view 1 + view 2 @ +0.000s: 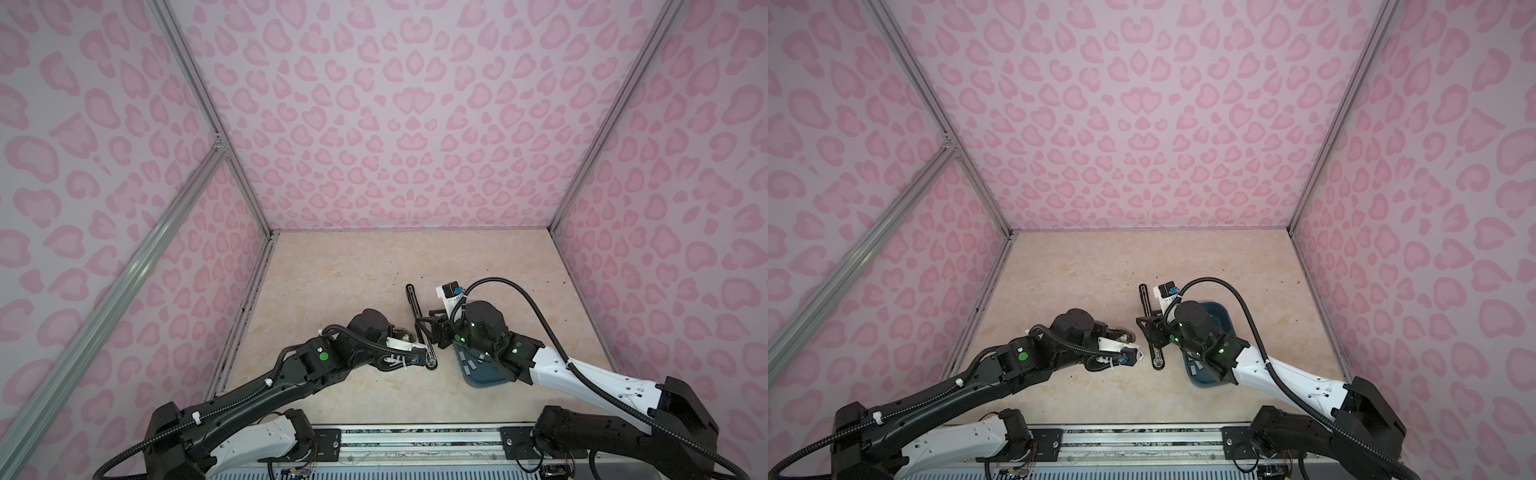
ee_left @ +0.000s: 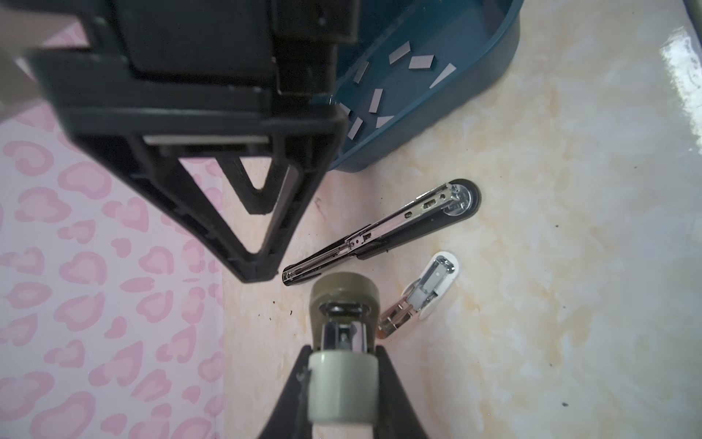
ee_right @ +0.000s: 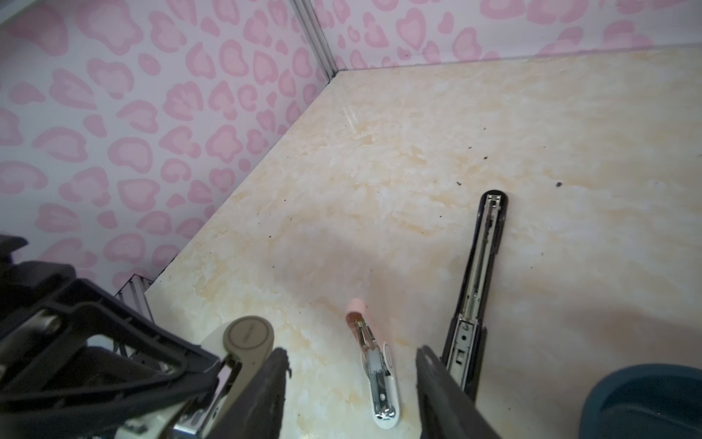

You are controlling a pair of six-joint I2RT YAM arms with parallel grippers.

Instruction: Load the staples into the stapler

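Marble table: staples lay in the tray just to the right of my right gripper (jaws apart, empty), the nearer one; left gripper clenched the olive stapler.

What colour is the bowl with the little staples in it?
Dark teal blue. The bowl shows best in the left wrist view, with grey staples scattered inside.

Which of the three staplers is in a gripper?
The olive stapler, clamped in the left gripper; the black stapler and white stapler lie on the table.
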